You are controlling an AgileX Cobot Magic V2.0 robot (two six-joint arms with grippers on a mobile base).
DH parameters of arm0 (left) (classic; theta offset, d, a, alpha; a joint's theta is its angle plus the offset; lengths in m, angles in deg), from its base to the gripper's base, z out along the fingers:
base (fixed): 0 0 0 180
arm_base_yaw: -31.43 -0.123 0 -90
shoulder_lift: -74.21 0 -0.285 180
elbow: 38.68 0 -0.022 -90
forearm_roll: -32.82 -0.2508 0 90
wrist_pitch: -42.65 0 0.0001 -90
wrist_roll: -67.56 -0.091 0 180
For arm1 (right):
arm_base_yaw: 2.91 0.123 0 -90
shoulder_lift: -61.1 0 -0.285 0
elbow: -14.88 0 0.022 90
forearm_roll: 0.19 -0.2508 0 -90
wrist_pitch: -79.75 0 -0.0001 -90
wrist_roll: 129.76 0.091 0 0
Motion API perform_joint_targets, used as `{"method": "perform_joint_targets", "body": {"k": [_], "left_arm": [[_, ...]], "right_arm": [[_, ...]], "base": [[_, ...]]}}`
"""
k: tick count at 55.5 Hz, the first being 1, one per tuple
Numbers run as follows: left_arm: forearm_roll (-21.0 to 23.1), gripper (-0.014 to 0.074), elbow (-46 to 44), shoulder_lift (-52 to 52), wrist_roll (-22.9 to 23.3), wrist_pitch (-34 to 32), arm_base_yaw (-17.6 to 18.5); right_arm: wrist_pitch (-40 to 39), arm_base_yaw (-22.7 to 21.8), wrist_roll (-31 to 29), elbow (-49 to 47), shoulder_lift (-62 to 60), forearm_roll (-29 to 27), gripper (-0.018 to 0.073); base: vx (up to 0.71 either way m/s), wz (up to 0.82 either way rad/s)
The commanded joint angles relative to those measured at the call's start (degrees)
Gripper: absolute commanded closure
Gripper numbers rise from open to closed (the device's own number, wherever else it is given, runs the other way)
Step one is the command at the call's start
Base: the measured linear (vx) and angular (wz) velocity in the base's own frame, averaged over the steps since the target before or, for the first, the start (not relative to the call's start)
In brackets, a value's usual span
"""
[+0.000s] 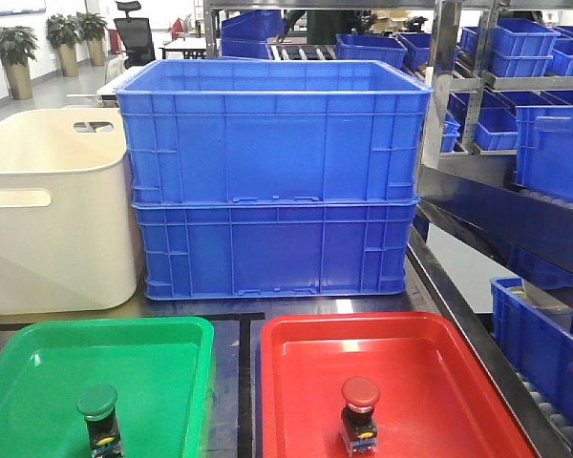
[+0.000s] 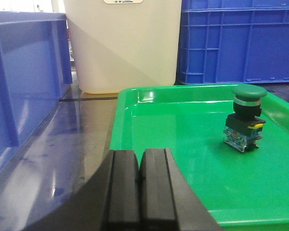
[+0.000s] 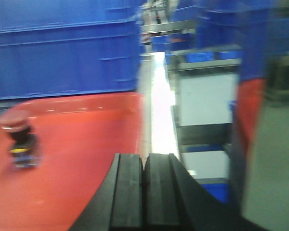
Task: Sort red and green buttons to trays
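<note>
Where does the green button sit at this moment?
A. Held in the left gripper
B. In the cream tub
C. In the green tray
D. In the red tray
C: the green button stands upright in the green tray, and the left gripper is shut and holds nothing.

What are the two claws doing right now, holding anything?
Left gripper: closed, holding nothing.
Right gripper: closed, holding nothing.
</note>
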Motion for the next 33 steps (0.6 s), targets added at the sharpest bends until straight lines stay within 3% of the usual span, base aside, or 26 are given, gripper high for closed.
{"method": "perform_joint_targets", "body": {"k": [1,6,10,18,26,33], "left_arm": [[0.2,0.0603,-1.1,0.9,0.5,-4.3,-0.1],[0.2,0.0603,-1.1,0.9,0.5,-4.3,-0.1],[0.2,0.0603,-1.1,0.9,0.5,-4.3,-0.1],[0.2,0.0603,-1.1,0.9,0.5,-4.2,-0.1],[0.2,0.0603,-1.1,0.8,0.5,-4.2,-0.1],[0.2,0.0603,-1.1,0.8,0.5,-4.2,-0.1]], "right_arm": [[-8.3,-3.3,-0.4,2.3,-1.1,0.4,0.0573],[-14.9,-4.5,-0.5,9.9,-4.5,0.1,0.0573],[-9.1,-4.1,-0.8,9.1,-7.6,-1.1,0.0571],[-9.2,-4.4,-8.3,9.4,-9.5,-4.2,0.0571],[-9.0,-4.4,-13.7,9.4,-9.8,-10.9,0.0571],[-9.0,-4.4,-15.3,9.4,-9.8,-12.3,0.0571]], "base": [[0.0,0.0],[0.0,0.0],[0.0,0.0],[0.0,0.0],[0.0,0.01],[0.0,0.0]]}}
